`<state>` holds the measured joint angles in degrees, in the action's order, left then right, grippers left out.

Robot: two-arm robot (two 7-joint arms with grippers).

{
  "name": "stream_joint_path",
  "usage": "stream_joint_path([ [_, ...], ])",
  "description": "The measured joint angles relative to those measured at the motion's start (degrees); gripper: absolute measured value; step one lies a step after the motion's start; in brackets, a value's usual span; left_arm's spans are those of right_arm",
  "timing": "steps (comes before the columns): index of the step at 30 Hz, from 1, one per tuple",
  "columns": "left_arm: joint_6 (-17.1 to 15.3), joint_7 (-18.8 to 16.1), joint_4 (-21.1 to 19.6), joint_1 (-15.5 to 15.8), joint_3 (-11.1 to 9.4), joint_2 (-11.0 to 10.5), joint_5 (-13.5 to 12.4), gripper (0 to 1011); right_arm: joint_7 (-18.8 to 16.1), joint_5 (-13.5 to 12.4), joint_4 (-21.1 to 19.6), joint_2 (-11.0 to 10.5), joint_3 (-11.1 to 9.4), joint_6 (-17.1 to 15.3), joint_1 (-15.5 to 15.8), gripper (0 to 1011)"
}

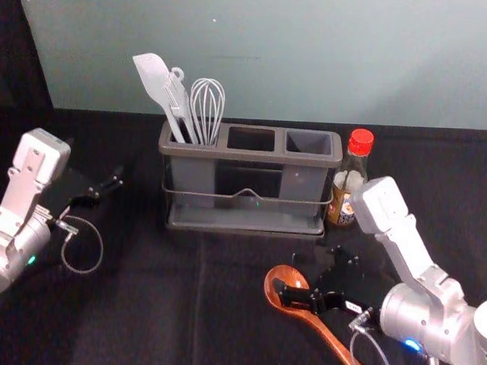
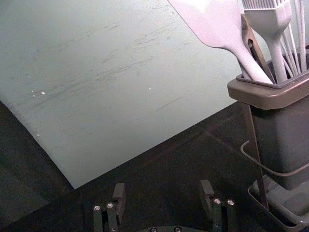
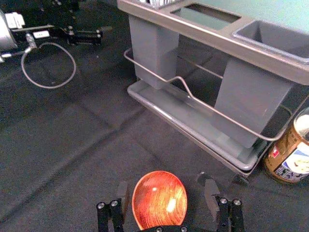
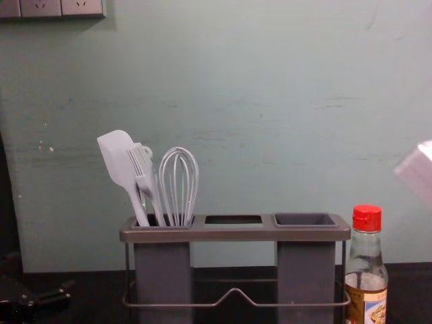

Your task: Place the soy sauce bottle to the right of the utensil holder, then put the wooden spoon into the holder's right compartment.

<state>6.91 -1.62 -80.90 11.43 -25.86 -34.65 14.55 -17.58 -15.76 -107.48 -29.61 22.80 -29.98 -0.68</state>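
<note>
Black and spread apart, the right gripper [image 3: 167, 189] is straddling the bowl of the wooden spoon [image 3: 159, 199], making its arm the nearer for the likely pickup. The spoon is lying in front of the utensil holder [image 1: 251, 156], its handle slanting toward the robot's right and near side; a grip needs closing across that line. The soy sauce bottle [image 1: 346, 186] is standing just beside the holder's right end. Left of it, the opened left gripper [image 1: 109, 191] is idling. The head view's lower edge is cropping the handle's end; finger height is remaining low above the table.
</note>
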Motion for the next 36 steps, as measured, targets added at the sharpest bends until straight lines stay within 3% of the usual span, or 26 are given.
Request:
stream_joint_path([
  [3, 0.0, 0.0, 0.0, 0.0, 0.0, 0.0, 0.0, 1005, 0.1, 0.5, -0.2, 0.8, 0.5, -4.4, -1.5, 1002],
  [7, 0.0, 0.0, 0.0, 0.0, 0.0, 0.0, 0.0, 1005, 0.3, 1.8, -0.2, 1.5, 1.5, -7.8, -3.0, 1000],
  [15, 0.0, 0.0, 0.0, 0.0, 0.0, 0.0, 0.0, 1005, 0.3, 4.9, 1.4, 2.8, 4.0, -12.2, -6.1, 1002],
  [23, 0.0, 0.0, 0.0, 0.0, 0.0, 0.0, 0.0, 1005, -0.9, 6.5, 3.5, 4.0, 5.3, -14.0, -8.3, 1002],
  [36, 0.0, 0.0, 0.0, 0.0, 0.0, 0.0, 0.0, 1005, -2.8, 8.1, 5.8, 5.5, 5.8, -14.7, -9.5, 1002],
])
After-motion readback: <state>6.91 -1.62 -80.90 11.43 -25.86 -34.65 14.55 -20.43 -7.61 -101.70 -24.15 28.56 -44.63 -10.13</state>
